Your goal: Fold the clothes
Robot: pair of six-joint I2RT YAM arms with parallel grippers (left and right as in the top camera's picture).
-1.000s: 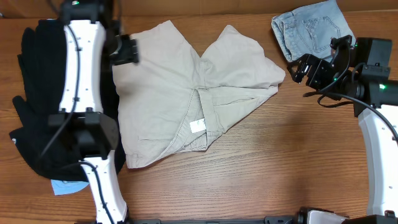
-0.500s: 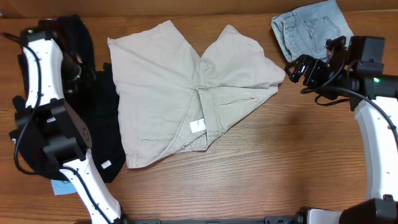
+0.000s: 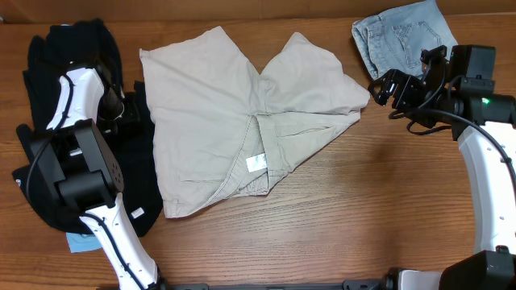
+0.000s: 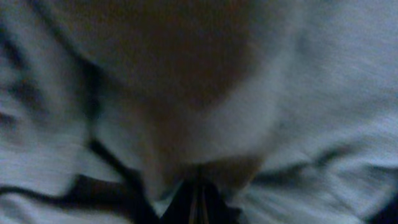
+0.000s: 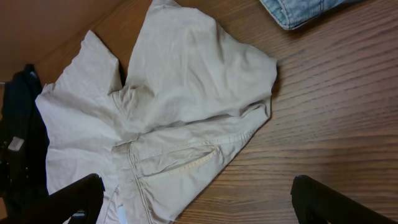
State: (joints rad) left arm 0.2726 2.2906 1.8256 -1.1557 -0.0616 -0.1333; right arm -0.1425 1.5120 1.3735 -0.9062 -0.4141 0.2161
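Observation:
Beige khaki shorts (image 3: pixel 234 113) lie spread out at the table's top centre with a small white label (image 3: pixel 256 163) showing; the right wrist view also shows the shorts (image 5: pixel 168 112). My left gripper (image 3: pixel 127 115) is low over the black garments beside the shorts' left edge. In its own blurred view the left gripper (image 4: pixel 198 202) is shut, pressed close to dim fabric; whether cloth is pinched is unclear. My right gripper (image 3: pixel 385 89) hovers wide open just right of the shorts, with nothing between the right gripper (image 5: pixel 199 205) fingers.
A heap of black garments (image 3: pixel 48 185) covers the left side. Folded light denim (image 3: pixel 403 32) lies at the top right, also seen as denim (image 5: pixel 305 9) in the right wrist view. A pale blue scrap (image 3: pixel 85 242) peeks out under the black heap. Bare wood (image 3: pixel 339 209) spans the front.
My left arm swung off the shorts' left edge, out over the black heap, then dropped low beside the shorts, and its gripper shut. The right arm hardly moved.

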